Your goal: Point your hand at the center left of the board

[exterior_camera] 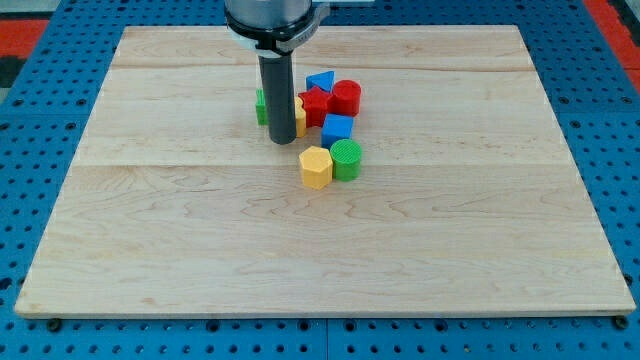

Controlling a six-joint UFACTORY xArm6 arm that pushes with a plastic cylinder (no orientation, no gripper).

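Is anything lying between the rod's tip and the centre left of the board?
No. In the camera view, bare wood runs from my tip to the board's centre left; only a green block sits just above that line.

No writing, label, brand mark or number can be read anywhere here; the wooden counter (200, 250) is plain; the coloured blocks carry no lettering either.
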